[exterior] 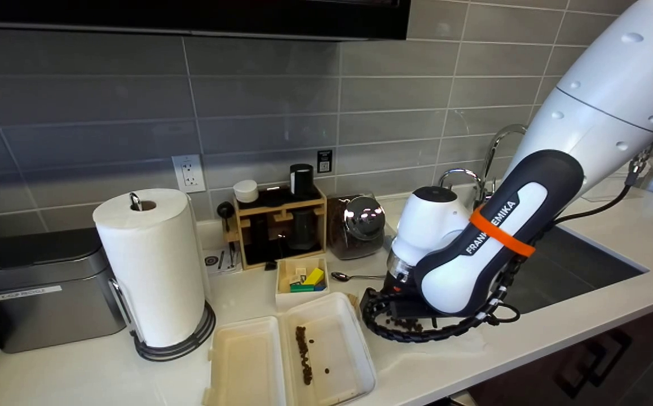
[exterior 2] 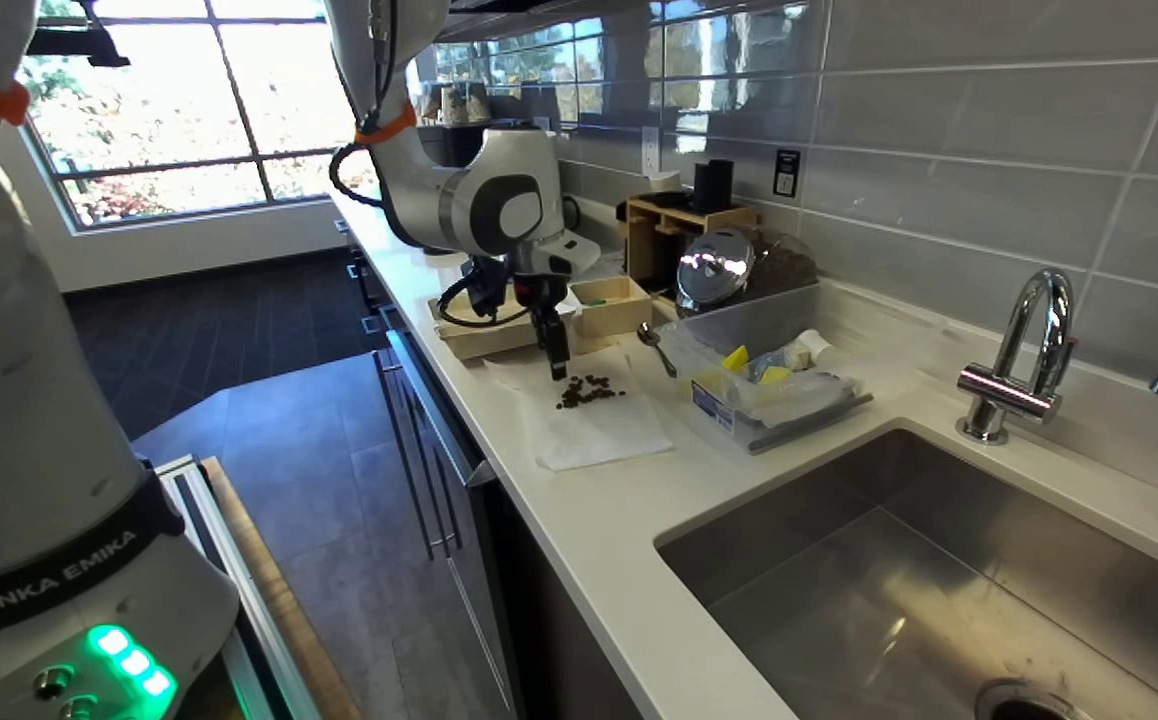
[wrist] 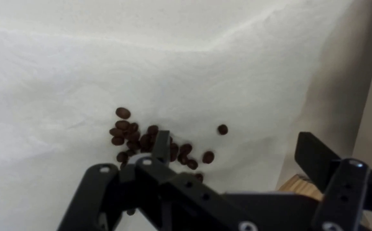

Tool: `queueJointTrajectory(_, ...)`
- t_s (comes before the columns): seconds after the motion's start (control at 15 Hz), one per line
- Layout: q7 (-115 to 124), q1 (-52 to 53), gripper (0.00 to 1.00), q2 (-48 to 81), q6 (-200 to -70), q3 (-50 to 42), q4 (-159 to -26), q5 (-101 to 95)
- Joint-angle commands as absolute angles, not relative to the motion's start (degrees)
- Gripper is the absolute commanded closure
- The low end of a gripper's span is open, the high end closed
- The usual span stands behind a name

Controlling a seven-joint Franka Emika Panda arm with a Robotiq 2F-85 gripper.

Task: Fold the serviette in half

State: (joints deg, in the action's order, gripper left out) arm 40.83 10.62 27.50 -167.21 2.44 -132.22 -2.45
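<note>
The serviette (exterior 2: 599, 440) is a thin white paper sheet lying flat on the counter, with a pile of dark brown beans (exterior 2: 589, 390) on it. In the wrist view the serviette (wrist: 60, 89) fills most of the picture, and one edge runs across the top. In an exterior view only its front part (exterior: 459, 341) shows past the arm. My gripper (wrist: 233, 138) is open and empty above the serviette. One finger is over the beans (wrist: 133, 134); the other is past the serviette's side edge. In an exterior view the gripper (exterior 2: 557, 365) points down beside the beans; its height above the paper is unclear.
A cream two-part tray (exterior: 247, 349) with a streak of beans stands beside the serviette. Near it are a small box (exterior: 284, 299), a spoon (exterior: 354, 276) and a paper-towel roll (exterior: 151, 270). A clear bin (exterior 2: 699, 350) and the sink (exterior 2: 809, 560) lie on the other side.
</note>
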Motion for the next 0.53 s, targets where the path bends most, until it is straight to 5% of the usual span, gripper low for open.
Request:
queueJointTrajectory(0.0, 40.24, 15.41, 0.00, 28.95, -166.35, -0.56, -130.19, 0.12)
queueJointTrajectory(0.47, 40.45, 19.00, 0.00, 31.19, -165.85, -3.57, -128.01, 0.35)
